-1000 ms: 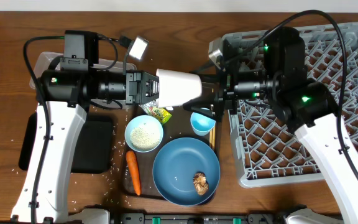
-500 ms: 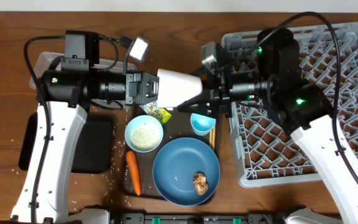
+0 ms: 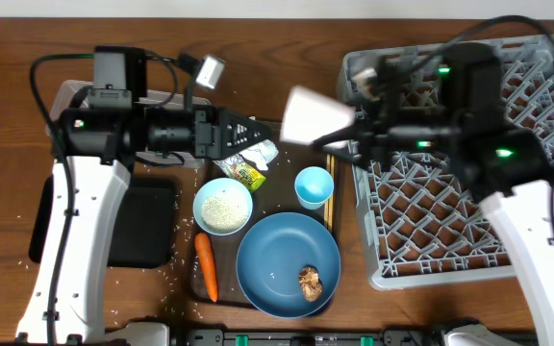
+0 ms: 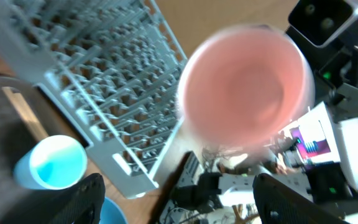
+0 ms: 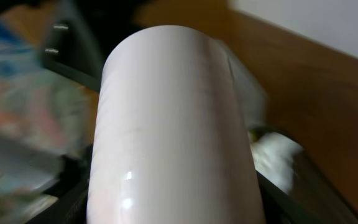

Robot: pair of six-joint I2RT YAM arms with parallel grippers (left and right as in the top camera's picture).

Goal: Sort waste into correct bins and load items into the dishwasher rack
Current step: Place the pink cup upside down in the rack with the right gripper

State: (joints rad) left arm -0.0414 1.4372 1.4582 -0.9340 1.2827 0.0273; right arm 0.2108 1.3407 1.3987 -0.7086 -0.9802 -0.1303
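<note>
The right gripper [image 3: 352,125] is clamped on a small pale pink cup [image 3: 314,115], holding it on its side in the air just beside the grey dishwasher rack's [image 3: 546,115] left edge. The cup is smooth and tapered, with its pink inside facing the left gripper [image 3: 246,133], whose fingers [image 4: 82,199] are spread and empty.

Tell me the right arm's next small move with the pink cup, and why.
Probably carry the pale pink cup rightward until it is over the dishwasher rack. The right hand grips it, the left hand is open and apart from it, and the cup hangs just left of the rack's edge, not yet over the pegs.
</note>
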